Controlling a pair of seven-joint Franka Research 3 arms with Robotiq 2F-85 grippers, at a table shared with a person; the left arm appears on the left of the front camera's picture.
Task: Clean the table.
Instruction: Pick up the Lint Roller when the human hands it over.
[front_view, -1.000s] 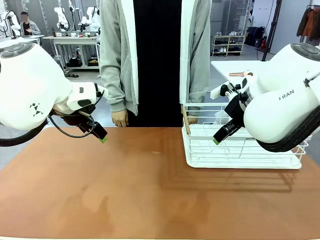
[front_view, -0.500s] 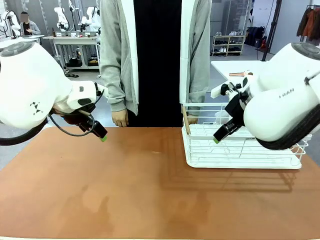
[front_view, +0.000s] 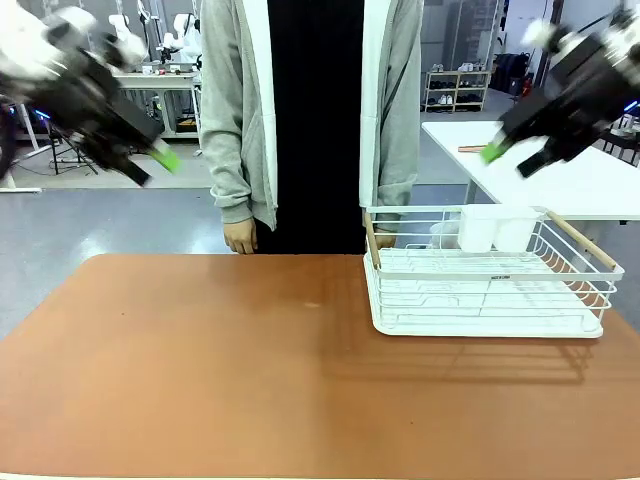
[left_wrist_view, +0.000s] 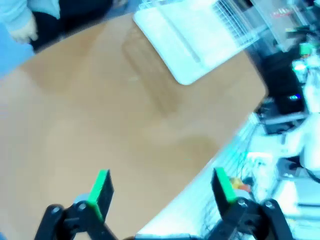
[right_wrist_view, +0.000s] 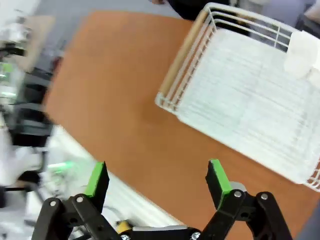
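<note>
Table (front_view: 250, 380): bare bar wire rack (front_view: 480, 318), right. Left gripper (front_view: 155, 168) upper left, right gripper (front_view: 511, 160) upper right: splayed, empty. Cleaning seemingly done; next, park arms.

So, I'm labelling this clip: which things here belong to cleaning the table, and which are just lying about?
Job: table, left gripper, right gripper, both open above it.
Just there: wire rack on the table, white containers in it, person at far side.
</note>
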